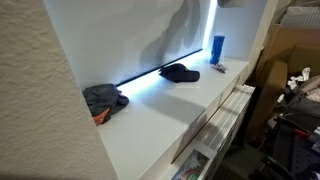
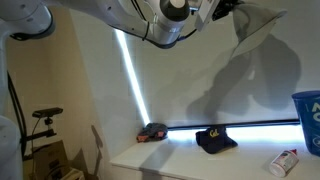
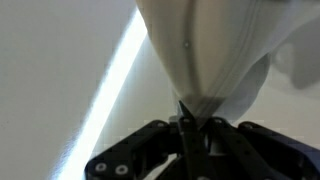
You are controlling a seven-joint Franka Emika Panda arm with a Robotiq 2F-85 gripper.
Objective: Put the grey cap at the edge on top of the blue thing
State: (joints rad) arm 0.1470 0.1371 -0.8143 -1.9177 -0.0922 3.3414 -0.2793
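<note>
The grey cap [image 2: 255, 25] is pale and plain. The can [image 1: 217, 48] is bright blue. The black cap [image 2: 215, 138] bears a yellow emblem. The charcoal cap [image 1: 103, 100] shows orange at its 7 o'clock. Shelf [image 1: 170, 110] white, gripper [image 3: 188, 115] black.

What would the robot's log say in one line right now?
gripper: shut on pale grey soft fabric cap | cap: held up in the air | small upright bright-blue cylinder: cap not yet on it

Likely a home or office storage corner: white shelf [image 1: 170, 105], glowing light strip [image 1: 160, 68], cardboard box [image 1: 287, 45] beside it.
</note>
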